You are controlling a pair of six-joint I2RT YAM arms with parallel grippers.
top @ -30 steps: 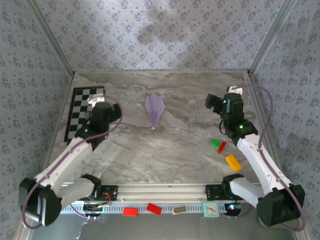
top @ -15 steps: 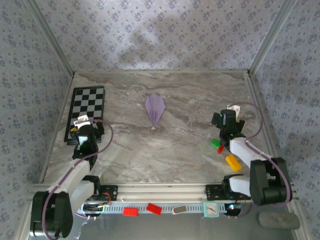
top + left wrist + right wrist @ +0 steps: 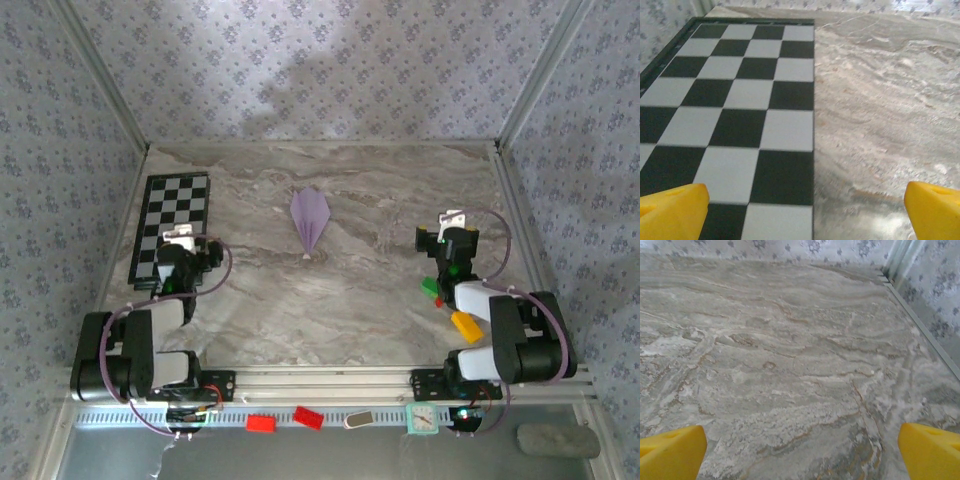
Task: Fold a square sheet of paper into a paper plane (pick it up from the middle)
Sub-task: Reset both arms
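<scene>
Pulled back nearward since prev: left gripper (image 3: 804, 212) & right gripper (image 3: 802, 450), fingers spread, empty; paper plane (image 3: 310, 220) lies mid table (image 3: 380, 290).

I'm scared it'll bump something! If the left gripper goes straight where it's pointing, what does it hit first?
Probably the checkered board: the left gripper, jaws open, points along the board's right edge. Its tilt is hard to judge, so it might skim past onto bare table.

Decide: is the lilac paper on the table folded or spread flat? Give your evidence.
Folded: the paper plane lies as a narrow pointed dart with a lengthwise crease, not a square.
</scene>
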